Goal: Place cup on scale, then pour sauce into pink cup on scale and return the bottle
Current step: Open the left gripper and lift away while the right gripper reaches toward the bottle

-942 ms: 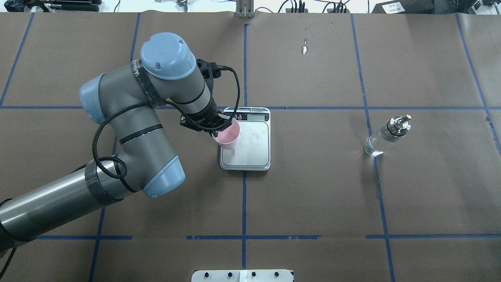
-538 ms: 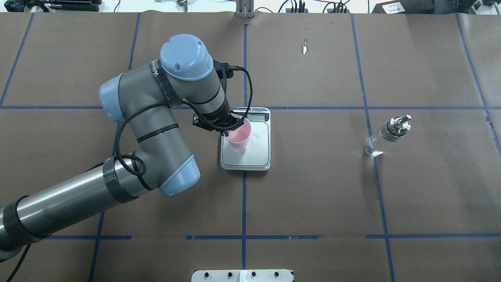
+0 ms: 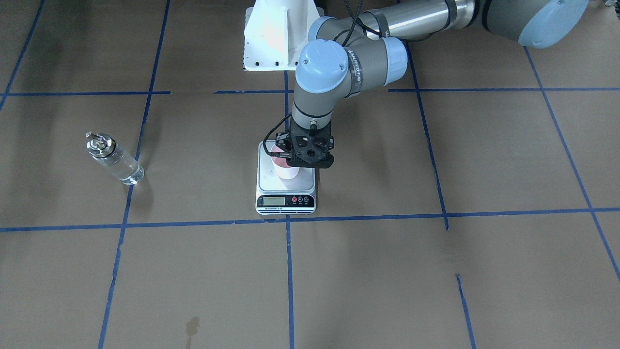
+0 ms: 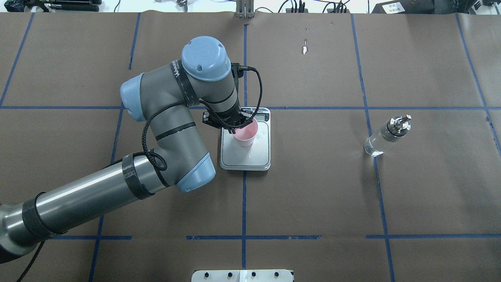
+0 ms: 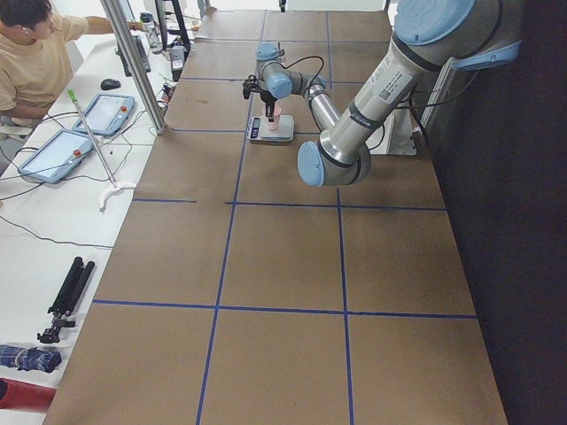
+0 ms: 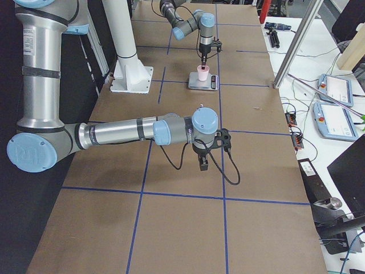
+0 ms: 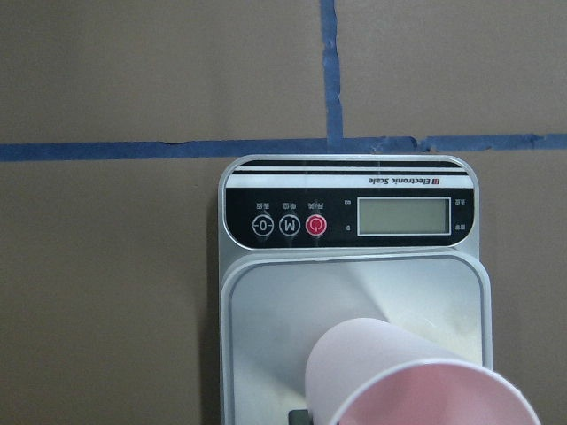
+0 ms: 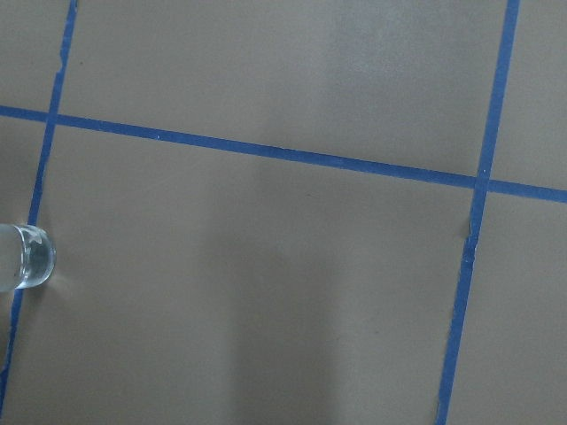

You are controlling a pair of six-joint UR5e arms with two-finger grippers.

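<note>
My left gripper (image 4: 239, 126) is shut on the rim of the pale pink cup (image 4: 245, 136) and holds it, slightly tilted, over the silver platform of the scale (image 4: 258, 156). I cannot tell whether the cup's base touches the platform. The left wrist view shows the cup (image 7: 416, 381) above the scale (image 7: 345, 212), whose display is blank. The front view shows the same cup (image 3: 286, 170) in the gripper (image 3: 286, 157). The clear glass bottle (image 4: 385, 137) with its silver spout stands upright far to the right, with clear sauce in it. My right gripper (image 6: 201, 162) hangs above the table; I cannot tell if it is open.
Brown paper with blue tape lines covers the table (image 4: 313, 196). The bottle's base (image 8: 22, 257) shows at the left edge of the right wrist view. A white robot base (image 3: 276, 39) stands behind the scale. An operator (image 5: 35, 62) sits at a side bench.
My left arm has moved to the right with the cup, from the scale's left edge to over the middle of the platform. The bottle has not moved.
</note>
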